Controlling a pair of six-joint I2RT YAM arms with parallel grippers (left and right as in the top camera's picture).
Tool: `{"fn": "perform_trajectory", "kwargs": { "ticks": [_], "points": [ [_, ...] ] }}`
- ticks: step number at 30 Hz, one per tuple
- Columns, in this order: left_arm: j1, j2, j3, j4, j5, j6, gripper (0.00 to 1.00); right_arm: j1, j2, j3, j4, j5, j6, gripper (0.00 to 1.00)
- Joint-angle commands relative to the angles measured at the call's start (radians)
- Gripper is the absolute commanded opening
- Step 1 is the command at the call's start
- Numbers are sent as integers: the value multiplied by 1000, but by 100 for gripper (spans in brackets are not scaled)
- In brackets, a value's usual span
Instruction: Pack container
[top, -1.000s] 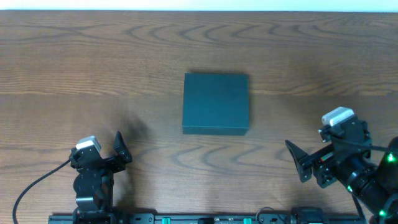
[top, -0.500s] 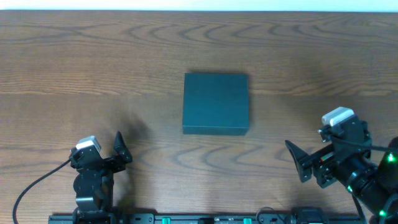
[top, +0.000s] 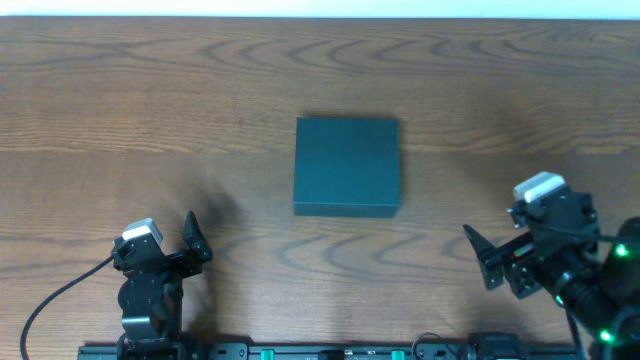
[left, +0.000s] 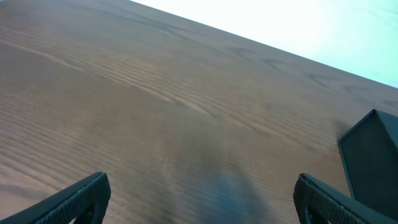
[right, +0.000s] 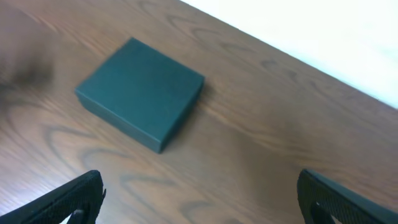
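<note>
The container (top: 347, 165) is a dark teal box lying shut and flat in the middle of the wooden table. It is in full sight in the right wrist view (right: 140, 93), while the left wrist view catches only one corner of it (left: 373, 155) at the right edge. My left gripper (top: 170, 240) stands open near the front left, well short of the box, with bare wood between its fingers (left: 202, 190). At the front right, my right gripper (top: 510, 225) is open too, empty, and pointed toward the box from a distance (right: 199, 190).
The brown wood-grain table (top: 100, 100) ends at a white strip along the far edge (top: 320, 8). A black mounting rail (top: 300, 352) runs along the front edge between the two arm bases. A cable (top: 60, 295) trails off from the left arm.
The right arm has shifted very slightly. The left arm and the container have not moved.
</note>
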Motion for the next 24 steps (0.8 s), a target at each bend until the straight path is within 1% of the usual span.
{"fn": "perform_trajectory", "kwargs": {
  "ticks": [1, 7, 11, 15, 18, 20, 24],
  "points": [
    [6, -7, -23, 0, 4, 3, 95, 4, -44, -146, 73, 37, -108, 99],
    [6, -7, -23, 0, 4, 3, 95, 6, -257, -632, 455, 37, -116, 99],
    [6, -7, -23, 0, 4, 3, 95, 14, -431, -904, 581, 28, -98, 99],
    [6, -7, -23, 0, 4, 3, 95, 34, -587, -1053, 587, 29, -43, 99],
    [6, -7, -23, 0, 4, 3, 95, 40, -659, -1119, 588, 29, 13, 99],
    [6, -7, -23, 0, 4, 3, 95, 40, -700, -1144, 586, 33, 69, 99],
    [6, -7, -23, 0, 4, 3, 95, 40, -726, -1144, 587, 37, 73, 99]
  ]
}}
